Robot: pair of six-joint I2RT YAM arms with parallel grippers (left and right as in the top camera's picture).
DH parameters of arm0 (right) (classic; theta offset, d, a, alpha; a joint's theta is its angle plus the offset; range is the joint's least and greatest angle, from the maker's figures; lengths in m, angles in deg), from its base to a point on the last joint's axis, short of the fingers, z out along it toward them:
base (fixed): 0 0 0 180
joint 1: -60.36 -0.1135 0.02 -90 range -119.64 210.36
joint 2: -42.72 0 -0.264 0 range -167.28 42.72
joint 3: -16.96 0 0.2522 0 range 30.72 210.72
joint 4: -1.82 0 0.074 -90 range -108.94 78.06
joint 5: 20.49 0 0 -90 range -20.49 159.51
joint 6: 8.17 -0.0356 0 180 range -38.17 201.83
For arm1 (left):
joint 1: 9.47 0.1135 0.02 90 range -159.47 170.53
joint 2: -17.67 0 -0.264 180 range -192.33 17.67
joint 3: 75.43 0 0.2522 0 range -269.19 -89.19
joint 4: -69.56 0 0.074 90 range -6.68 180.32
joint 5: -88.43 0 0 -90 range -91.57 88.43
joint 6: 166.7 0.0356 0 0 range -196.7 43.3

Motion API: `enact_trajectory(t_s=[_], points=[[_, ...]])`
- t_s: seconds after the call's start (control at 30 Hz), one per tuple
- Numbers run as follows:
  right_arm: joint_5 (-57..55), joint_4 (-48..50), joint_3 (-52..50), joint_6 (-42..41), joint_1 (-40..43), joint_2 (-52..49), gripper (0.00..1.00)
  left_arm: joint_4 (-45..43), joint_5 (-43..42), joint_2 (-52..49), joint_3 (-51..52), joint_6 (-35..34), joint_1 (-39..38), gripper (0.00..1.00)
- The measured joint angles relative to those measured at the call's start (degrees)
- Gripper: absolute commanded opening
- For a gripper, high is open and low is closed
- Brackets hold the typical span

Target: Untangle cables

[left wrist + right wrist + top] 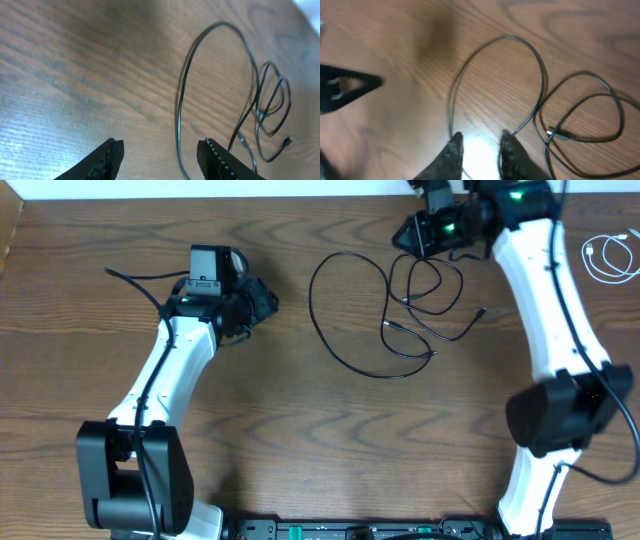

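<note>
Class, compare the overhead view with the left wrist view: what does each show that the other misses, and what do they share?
Only the overhead view shows the white cable coiled near the right edge of the wooden table, along with the right arm and the whole left arm. Only the left wrist view shows the left tool close up, its toothed fingers apart with nothing between them. Both views show the black cable lying in loose loops on the table.

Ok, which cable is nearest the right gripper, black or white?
The black cable, sprawled in loose loops directly below the right gripper. The white cable lies coiled apart, off to the far right.
</note>
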Motion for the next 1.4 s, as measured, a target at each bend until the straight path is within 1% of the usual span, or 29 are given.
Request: enact_trajectory(t_s=[0.17, 0.3, 0.4, 0.47, 0.73, 0.9, 1.07, 1.4], points=[[-1.2, 2.6, 0.0, 0.4, 0.1, -6.5, 0.41, 0.8, 0.0, -1.9, 0.0, 0.0, -2.1, 0.53], [-1.5, 4.8, 0.0, 2.4, 0.1, -11.0, 0.47, 0.7, 0.0, -3.2, 0.0, 0.0, -3.9, 0.53], [-1.7, 6.9, 0.0, 4.1, 0.1, -13.9, 0.47, 0.5, 0.0, -4.0, 0.0, -0.2, -4.5, 0.53], [-2.2, 8.5, 0.0, 4.6, 0.1, -15.2, 0.5, 0.5, 0.0, -4.7, 0.0, -0.5, -4.6, 0.53], [-4.4, 12.9, 0.0, 6.0, 0.1, -17.9, 0.51, -0.7, 0.0, -8.2, 0.0, -2.0, -4.6, 0.53], [-4.7, 14.4, 0.0, 6.3, 0.1, -20.1, 0.56, -0.8, 0.0, -8.5, 0.0, -2.1, -4.6, 0.53], [-4.7, 16.3, 0.0, 6.3, -0.1, -21.5, 0.53, -0.8, 0.0, -8.5, 0.0, -2.1, -4.7, 0.53], [-4.3, 19.8, 0.0, 5.8, -2.4, -24.0, 0.54, -1.9, 0.0, -8.5, 0.0, -2.2, -5.0, 0.53]])
